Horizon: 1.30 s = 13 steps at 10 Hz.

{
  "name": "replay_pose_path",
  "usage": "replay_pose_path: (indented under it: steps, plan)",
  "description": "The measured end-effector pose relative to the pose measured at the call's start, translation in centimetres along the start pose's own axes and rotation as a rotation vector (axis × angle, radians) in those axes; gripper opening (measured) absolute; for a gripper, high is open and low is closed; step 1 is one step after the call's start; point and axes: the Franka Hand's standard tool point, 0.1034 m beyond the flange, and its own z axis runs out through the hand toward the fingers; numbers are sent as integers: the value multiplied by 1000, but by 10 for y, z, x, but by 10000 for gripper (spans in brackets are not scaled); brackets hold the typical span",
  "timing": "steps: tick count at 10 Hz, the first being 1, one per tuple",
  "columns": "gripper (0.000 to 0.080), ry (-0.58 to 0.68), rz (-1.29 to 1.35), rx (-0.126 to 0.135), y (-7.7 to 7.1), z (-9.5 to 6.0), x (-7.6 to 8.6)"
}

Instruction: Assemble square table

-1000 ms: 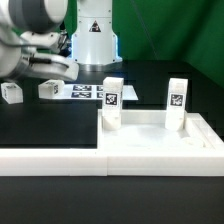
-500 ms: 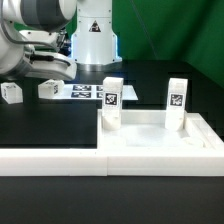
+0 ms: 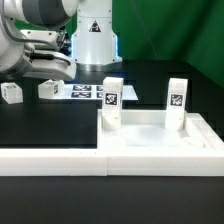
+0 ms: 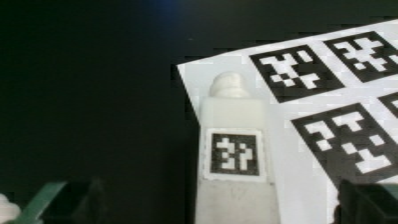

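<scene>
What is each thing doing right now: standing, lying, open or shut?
Tabletop: lying flat, two legs on it.
Tool: open, empty, over a lying leg.
Leg under the tool: lying down, loose.
Leg farthest from the tabletop: lying down, loose.
Standing leg nearer the tool: upright on the tabletop.
Other standing leg: upright on the tabletop.

Arm (image 3: 30,30) bent low over far side of table (image 3: 50,130), near corner at exterior view's left. Grey and white wrist tipped down. Gripper (image 3: 58,68) slanted, nearer level than straight down, close above table top. Jaws stood wide apart, gripping nothing. In wrist view both fingertips showed, blurry, at picture's edge.
</scene>
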Motion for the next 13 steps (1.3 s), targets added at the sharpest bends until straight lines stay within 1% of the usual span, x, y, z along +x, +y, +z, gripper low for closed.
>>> replay_pose_path:
  steps: [1, 2, 3, 4, 5, 8, 10, 13]
  plan:
    - [649, 29, 44, -17, -5, 3, -5]
    - [649, 27, 70, -23, -12, 9, -14]
    - [649, 31, 60, -50, -13, 11, -15]
    - [649, 38, 50, -62, -18, 13, -14]
    - [649, 37, 47, -55, -19, 14, -14]
    - [649, 52, 7, -65, -17, 18, -9]
    - [649, 48, -5, -62, -9, 26, 0]
    - [649, 58, -2, -71, -5, 39, 10]
